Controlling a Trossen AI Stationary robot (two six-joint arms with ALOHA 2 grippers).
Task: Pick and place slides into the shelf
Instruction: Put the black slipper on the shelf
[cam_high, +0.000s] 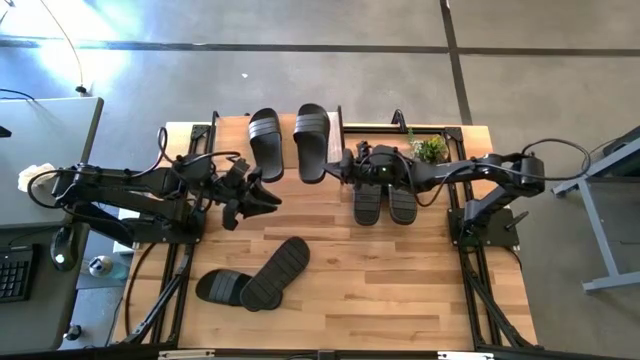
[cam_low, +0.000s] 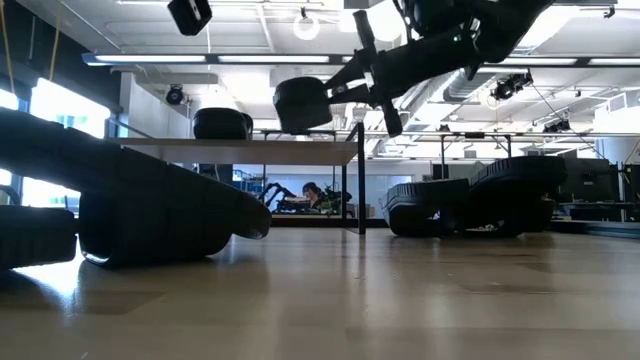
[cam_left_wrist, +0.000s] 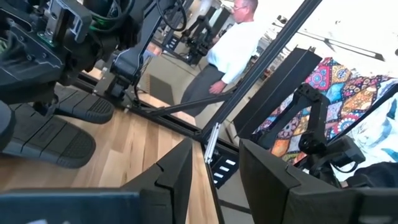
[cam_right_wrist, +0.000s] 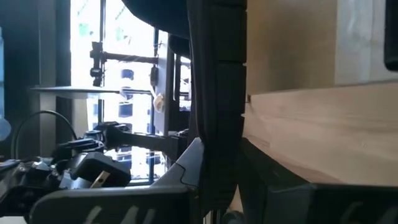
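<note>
We see the right gripper (cam_high: 340, 165) closed on the edge of a black slide (cam_high: 312, 142), its fingers (cam_right_wrist: 214, 112) pinching the sandal's side where it hangs just above the light wood shelf (cam_high: 340, 132) at the far end of the surface (cam_high: 400, 290). In the low view that slide (cam_low: 302, 104) sits just above the shelf board (cam_low: 240, 150). Right beside it on the shelf lies a second slide (cam_high: 266, 144), apart from the fingers. Just behind the right gripper, under its arm, a pair of slides (cam_high: 384, 203) sits side by side on the surface.

The left gripper (cam_high: 268, 195) hovers over the surface with its fingers (cam_left_wrist: 180, 171) spread and nothing between them, near the shelf's front edge. Toward the near edge from it, two more slides (cam_high: 255, 280) lie overlapping, one tilted across the other. A small green plant (cam_high: 430, 150) stands at the far right corner. Beyond the surface, a person in a white shirt (cam_left_wrist: 233, 43) stands in the room.
</note>
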